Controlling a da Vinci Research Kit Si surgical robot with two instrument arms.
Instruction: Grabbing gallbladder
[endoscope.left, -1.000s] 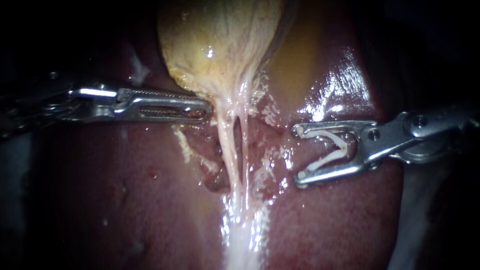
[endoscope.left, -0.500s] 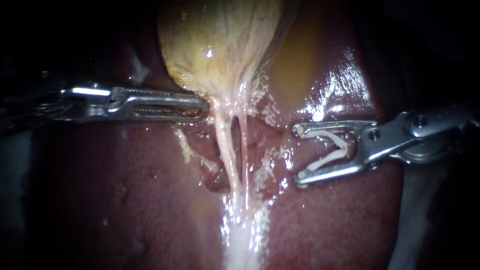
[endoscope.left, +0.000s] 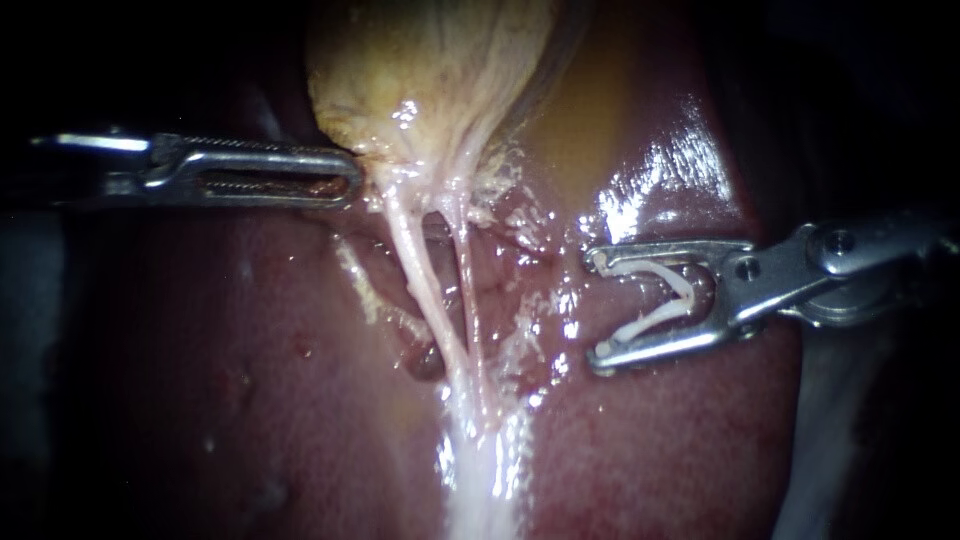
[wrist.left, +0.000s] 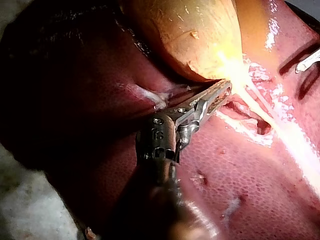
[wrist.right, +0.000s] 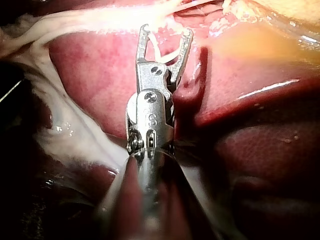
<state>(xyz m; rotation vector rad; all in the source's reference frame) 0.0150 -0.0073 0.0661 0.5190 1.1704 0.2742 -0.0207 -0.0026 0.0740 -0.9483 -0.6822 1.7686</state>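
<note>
At the lower edge of the gallbladder (endoscope.left: 430, 70), my left instrument (endoscope.left: 345, 181) is keeping its jaws clamped on it and dragging it leftward and up across the liver (endoscope.left: 250, 380). The tubes (endoscope.left: 425, 290) are now stretching aslant, so I'm judging the grip sound. My right instrument (endoscope.left: 598, 310) is waiting unmoved beside them, cradling a white clip (endoscope.left: 660, 295) between wide-set jaws.

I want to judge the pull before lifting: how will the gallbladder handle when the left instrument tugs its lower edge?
Probably floppy: the gallbladder tapers into thin stretched strands rather than holding shape. Likely slippery, since it glistens wet by the left instrument. The strands look delicate, so hard pulls may tear them.
</note>
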